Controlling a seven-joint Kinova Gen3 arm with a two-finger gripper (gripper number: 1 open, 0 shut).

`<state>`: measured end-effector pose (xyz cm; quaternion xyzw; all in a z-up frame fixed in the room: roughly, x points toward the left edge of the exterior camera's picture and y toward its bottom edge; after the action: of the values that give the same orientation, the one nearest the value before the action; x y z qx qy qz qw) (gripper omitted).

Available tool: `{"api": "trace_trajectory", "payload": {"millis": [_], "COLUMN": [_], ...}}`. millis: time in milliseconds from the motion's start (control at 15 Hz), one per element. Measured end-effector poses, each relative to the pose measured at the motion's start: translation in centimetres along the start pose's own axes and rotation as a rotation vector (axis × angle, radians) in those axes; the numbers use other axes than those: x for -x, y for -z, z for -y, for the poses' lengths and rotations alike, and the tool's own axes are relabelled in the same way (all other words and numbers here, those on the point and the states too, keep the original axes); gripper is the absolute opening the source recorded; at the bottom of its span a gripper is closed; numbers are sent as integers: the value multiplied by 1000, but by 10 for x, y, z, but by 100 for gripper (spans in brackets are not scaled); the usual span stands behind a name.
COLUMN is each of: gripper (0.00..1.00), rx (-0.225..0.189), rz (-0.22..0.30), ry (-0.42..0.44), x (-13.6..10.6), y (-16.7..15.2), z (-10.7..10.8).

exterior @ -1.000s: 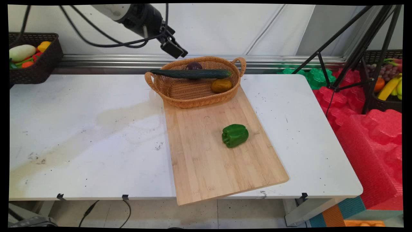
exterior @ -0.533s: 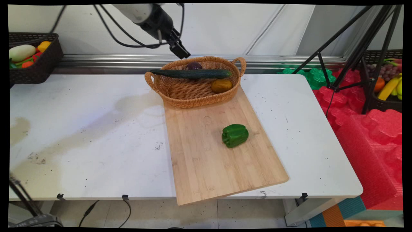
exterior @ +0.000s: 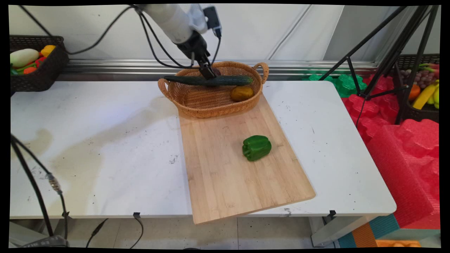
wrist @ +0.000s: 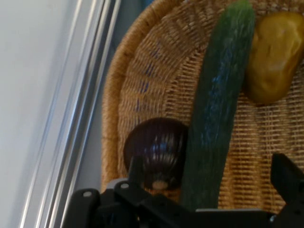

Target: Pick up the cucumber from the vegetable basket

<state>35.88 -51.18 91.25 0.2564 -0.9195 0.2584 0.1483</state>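
Observation:
My gripper [exterior: 208, 73] has come down into the wicker basket [exterior: 190, 105] at the table's far side. In the hand view the gripper [wrist: 213, 176] is open, its fingers [wrist: 286, 175] standing wide on either side of a long dark green cucumber [wrist: 216, 109] without touching it. A dark purple onion [wrist: 157, 149] lies right beside the other finger, against the basket wall [wrist: 114, 118]. A yellow-brown potato [wrist: 275, 57] rests on the cucumber's far side. In the main view the cucumber [exterior: 232, 80] spans the basket and the potato [exterior: 242, 93] sits at its right end.
A wooden cutting board [exterior: 225, 175] reaches from the basket to the table's near edge, with a green bell pepper [exterior: 257, 147] on it. A dark basket of vegetables [exterior: 42, 73] stands far left. A tripod [exterior: 386, 63] and red foam [exterior: 404, 147] stand right of the table.
The gripper has moved right and down, from above the basket's back left rim to just over the cucumber and the onion inside it. Nothing on the table has shifted.

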Motion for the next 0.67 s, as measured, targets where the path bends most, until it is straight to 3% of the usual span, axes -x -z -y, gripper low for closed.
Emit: {"api": "trace_trajectory", "payload": {"millis": [667], "gripper": [100], "rx": [48], "rz": [11], "ry": [-187], "x": [-22], "y": [-78], "z": [-7]}}
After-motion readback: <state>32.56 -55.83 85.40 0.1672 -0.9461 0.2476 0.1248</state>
